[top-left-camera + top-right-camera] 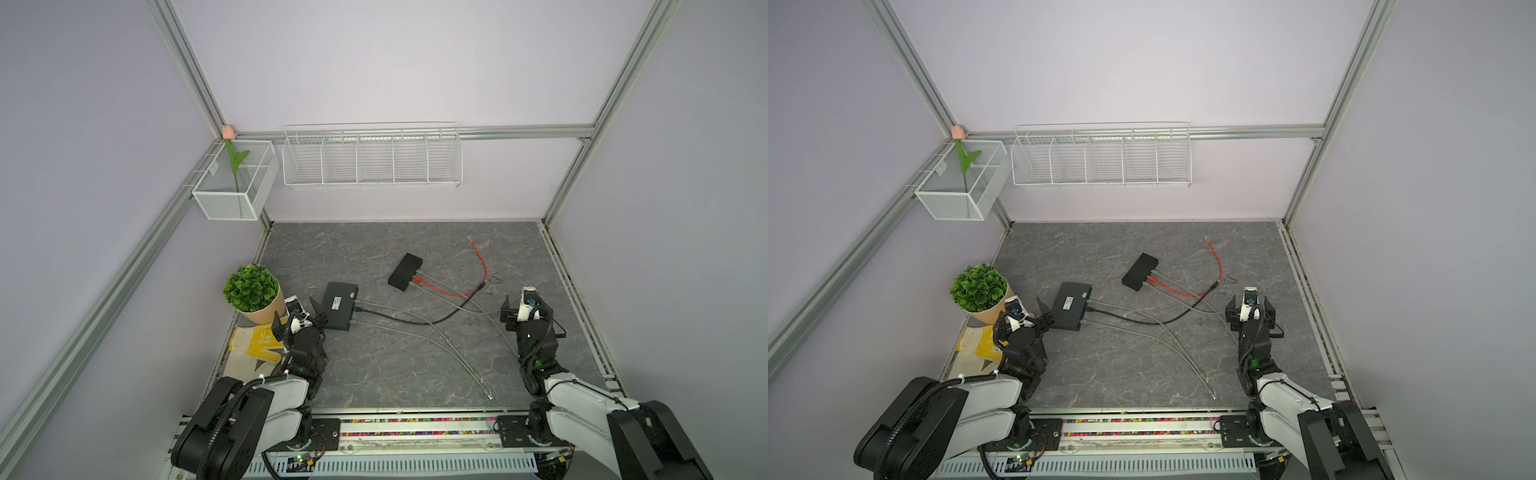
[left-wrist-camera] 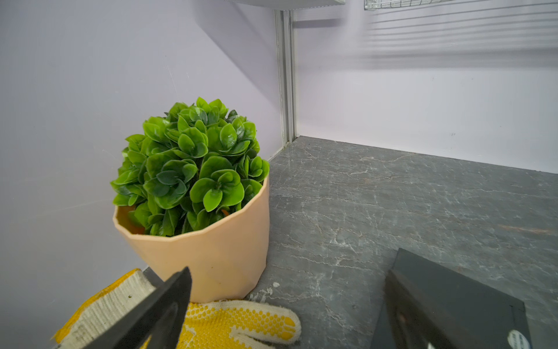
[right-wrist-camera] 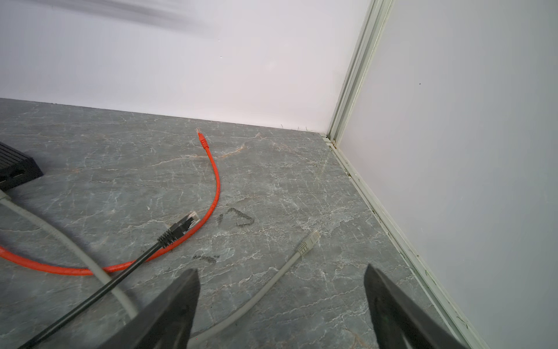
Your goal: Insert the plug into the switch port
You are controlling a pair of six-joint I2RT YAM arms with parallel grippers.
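Left pincer (image 1: 296, 312): wide, empty, just beside near switch (image 1: 340, 305).
Right pincer (image 3: 280, 270): wide, empty, above grey cable (image 3: 256, 299).
Black plug (image 3: 181, 225): loose on bench (image 3: 302, 181).

The gray table (image 1: 332, 249) lies bare along its far edge, free room for passage. At near left, the left gripper (image 1: 297, 318), jaws spread wide, is hemmed between a potted plant (image 1: 251, 291), with a yellow glove (image 1: 253, 345) at its foot, and a black switch (image 1: 340, 305). A second switch (image 1: 405, 271) sits mid-table, and gray cables (image 3: 267, 287), a black cable (image 3: 173, 233) and a red cable (image 3: 216, 181) sprawl between the arms, while the spread right gripper (image 3: 280, 270) has bare surface toward the right wall (image 3: 453, 151).
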